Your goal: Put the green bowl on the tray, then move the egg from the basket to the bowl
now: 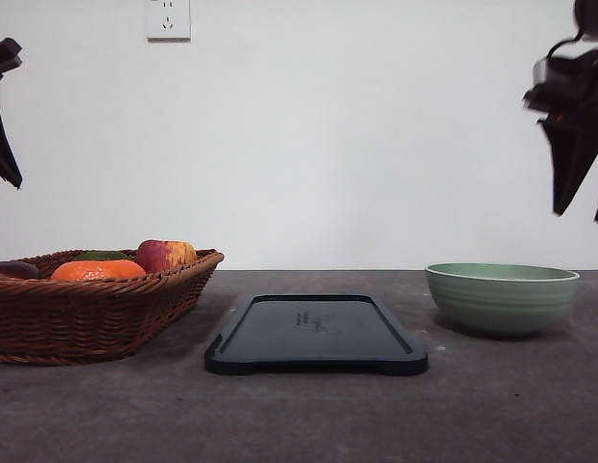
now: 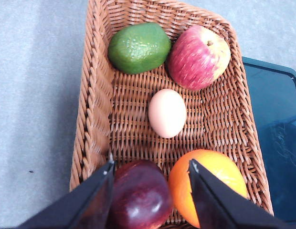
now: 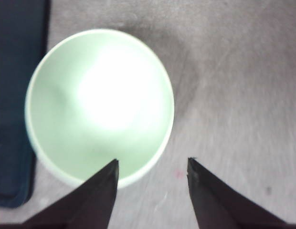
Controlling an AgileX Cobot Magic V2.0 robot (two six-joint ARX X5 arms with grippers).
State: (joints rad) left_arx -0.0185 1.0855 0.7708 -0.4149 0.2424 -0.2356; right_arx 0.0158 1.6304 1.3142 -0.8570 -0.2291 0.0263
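Both arms' jaws hang spread above basket [image 1: 87,304] and green bowl [image 1: 502,297].

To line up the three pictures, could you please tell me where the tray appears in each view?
Front view: the tray lies centre on the table, between the basket and the green bowl.
Left wrist view: at the right edge, beside the basket.
Right wrist view: along the left edge, beside the green bowl.
Shared landmark: the tray's rounded corner.
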